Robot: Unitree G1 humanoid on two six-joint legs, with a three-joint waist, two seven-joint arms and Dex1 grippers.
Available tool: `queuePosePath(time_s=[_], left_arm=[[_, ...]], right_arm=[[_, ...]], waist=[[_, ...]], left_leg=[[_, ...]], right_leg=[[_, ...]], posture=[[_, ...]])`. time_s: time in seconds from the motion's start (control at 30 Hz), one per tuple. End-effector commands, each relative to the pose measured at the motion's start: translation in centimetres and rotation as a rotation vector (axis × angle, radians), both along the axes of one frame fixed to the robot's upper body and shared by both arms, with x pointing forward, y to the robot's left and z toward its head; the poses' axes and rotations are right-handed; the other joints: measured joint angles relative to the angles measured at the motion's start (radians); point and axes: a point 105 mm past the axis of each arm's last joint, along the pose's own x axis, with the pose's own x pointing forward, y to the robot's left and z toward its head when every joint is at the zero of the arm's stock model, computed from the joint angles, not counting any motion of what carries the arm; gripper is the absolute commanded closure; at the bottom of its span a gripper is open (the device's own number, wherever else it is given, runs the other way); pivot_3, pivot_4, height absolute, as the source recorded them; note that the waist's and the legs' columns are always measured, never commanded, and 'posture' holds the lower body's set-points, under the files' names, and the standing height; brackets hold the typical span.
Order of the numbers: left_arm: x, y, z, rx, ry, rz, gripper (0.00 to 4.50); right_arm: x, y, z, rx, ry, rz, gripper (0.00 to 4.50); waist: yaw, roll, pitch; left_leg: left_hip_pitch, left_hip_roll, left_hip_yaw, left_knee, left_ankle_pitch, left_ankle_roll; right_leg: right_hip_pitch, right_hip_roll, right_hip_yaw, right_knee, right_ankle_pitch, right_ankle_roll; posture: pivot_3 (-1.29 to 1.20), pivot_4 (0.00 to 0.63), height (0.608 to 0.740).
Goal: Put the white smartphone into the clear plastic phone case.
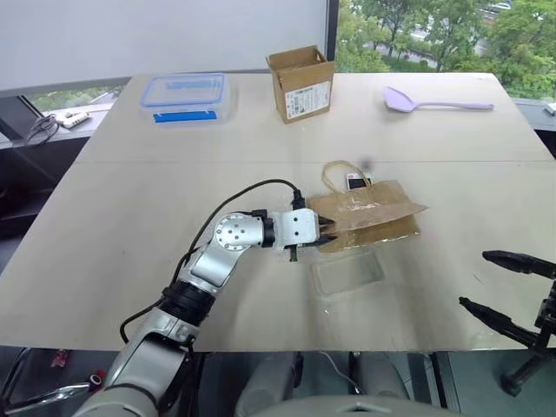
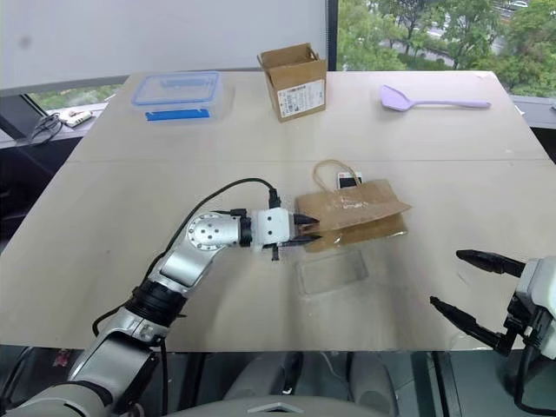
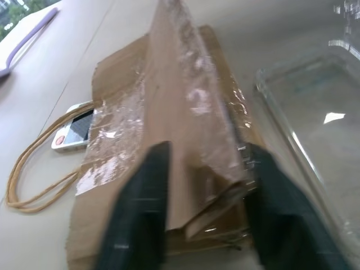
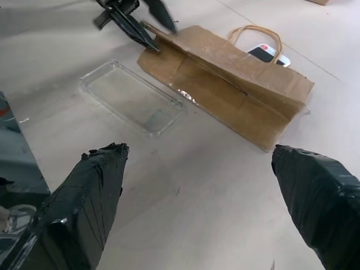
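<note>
The white smartphone [image 1: 356, 182] lies at the mouth of a flattened brown paper bag [image 1: 373, 217], inside the loop of its handles, with its top end poking out. The clear plastic phone case [image 1: 347, 272] lies flat on the table just in front of the bag. My left gripper [image 1: 318, 240] is at the bag's folded bottom end, one black finger [image 3: 143, 191] on each side of the fold, closing on it. My right gripper [image 1: 473, 279] hangs open by the table's near right edge, well apart from the case and the bag.
At the back of the table [image 1: 130, 226] stand a clear box with a blue lid [image 1: 185, 95] and an open cardboard box [image 1: 301, 81]. A lilac spoon [image 1: 434, 102] lies at the back right. Bare tabletop lies between the case and my right gripper.
</note>
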Motion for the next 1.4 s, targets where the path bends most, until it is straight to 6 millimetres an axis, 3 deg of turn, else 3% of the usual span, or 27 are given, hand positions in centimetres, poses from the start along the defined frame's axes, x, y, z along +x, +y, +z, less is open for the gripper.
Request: queuePosePath(time_s=[0.03,0.2,0.33,0.47,0.67,0.9,0.93,1.0,1.1,1.17,1.23,1.33,1.4], left_arm=[[0.4,-0.4,1.0,-0.037,-0.048,0.002,4.42],[1.9,2.1,2.2,-0.116,-0.047,0.149,4.42],[3.7,6.6,4.4,-0.210,-0.096,0.366,4.42],[4.2,11.4,6.1,-0.257,-0.112,0.526,4.42],[3.9,17.5,5.6,-0.233,-0.078,0.715,4.42],[3.5,20.8,4.0,-0.164,-0.001,0.745,4.42],[3.1,21.0,3.8,-0.171,0.038,0.734,3.91],[2.3,20.8,3.8,-0.221,0.149,0.701,3.17],[0.6,19.2,5.4,-0.377,0.389,0.620,1.72],[-0.7,17.5,7.1,-0.428,0.506,0.529,0.72],[-2.6,15.1,8.0,-0.409,0.607,0.401,0.06],[-5.1,10.7,5.4,-0.204,0.736,0.268,0.06],[-5.4,8.0,3.6,-0.078,0.741,0.221,0.06]], right_arm=[[-0.2,0.5,1.0,-0.021,-0.058,0.016,0.00],[0.2,1.6,1.3,0.016,-0.080,0.059,0.00],[1.2,3.3,1.9,0.084,-0.118,0.104,0.00],[2.1,5.6,2.0,0.151,-0.135,0.171,0.00],[3.4,7.6,1.3,0.192,-0.128,0.253,0.00],[4.3,8.2,1.1,0.190,-0.141,0.269,0.00],[4.1,8.1,1.0,0.184,-0.136,0.267,0.00],[3.9,8.0,0.7,0.177,-0.127,0.260,0.00],[3.7,7.8,0.5,0.175,-0.116,0.250,0.00],[3.6,7.8,0.3,0.175,-0.110,0.246,0.00],[3.5,7.6,0.1,0.170,-0.102,0.243,0.00],[3.1,7.2,0.0,0.154,-0.073,0.244,0.00],[2.6,6.7,0.0,0.140,-0.046,0.245,0.00]], waist=[[0.000,0.000,0.000],[-0.002,0.000,0.000],[-0.006,0.000,0.000],[-0.003,0.000,0.000],[0.000,0.000,0.000],[-0.002,0.000,0.000],[-0.002,0.000,0.000],[-0.003,0.000,0.000],[-0.004,0.000,0.000],[-0.004,-0.001,0.000],[-0.004,-0.001,0.000],[-0.004,0.000,0.000],[0.002,0.001,0.000]], left_leg=[[0.000,0.000,0.000,0.000,0.000,0.000],[0.000,0.000,0.000,0.000,0.000,0.000],[0.001,0.001,0.000,0.000,0.000,0.000],[0.001,0.001,0.000,0.000,0.000,0.000],[0.000,0.000,-0.001,0.000,0.000,0.000],[0.000,0.000,-0.002,0.000,0.000,0.000],[0.000,0.000,-0.002,0.000,0.000,0.000],[0.000,0.000,-0.002,0.000,0.000,0.000],[-0.001,0.000,-0.002,0.000,0.000,0.000],[-0.002,0.000,-0.002,0.000,0.000,0.000],[-0.001,0.000,-0.002,0.001,0.000,0.000],[0.000,0.000,-0.001,0.000,0.000,0.000],[0.000,0.000,-0.001,0.000,0.000,0.000]], right_leg=[[0.000,0.000,0.000,0.000,0.000,0.000],[0.000,0.000,0.000,0.000,0.000,0.000],[0.000,0.001,0.000,0.001,0.000,0.000],[0.000,0.001,0.000,0.001,0.000,0.000],[-0.001,0.000,0.000,0.001,0.000,0.000],[-0.001,0.000,-0.001,0.001,0.000,0.000],[-0.001,0.000,-0.001,0.001,0.000,0.000],[-0.001,0.000,-0.001,0.001,0.000,0.000],[-0.002,0.000,-0.001,0.001,0.000,0.000],[-0.002,0.000,-0.001,0.002,0.000,0.000],[-0.002,0.000,-0.001,0.002,0.000,0.000],[-0.002,0.000,0.000,0.002,0.000,0.000],[-0.001,0.000,0.000,0.002,0.000,0.000]], posture=[[0.00,0.150,0.740],[0.00,0.150,0.740],[0.00,0.150,0.740],[0.00,0.150,0.740],[0.00,0.150,0.740],[0.00,0.150,0.740],[0.00,0.150,0.740],[0.00,0.150,0.740],[0.00,0.150,0.740],[0.00,0.150,0.740],[0.00,0.150,0.740],[0.00,0.150,0.740],[0.00,0.150,0.740]])
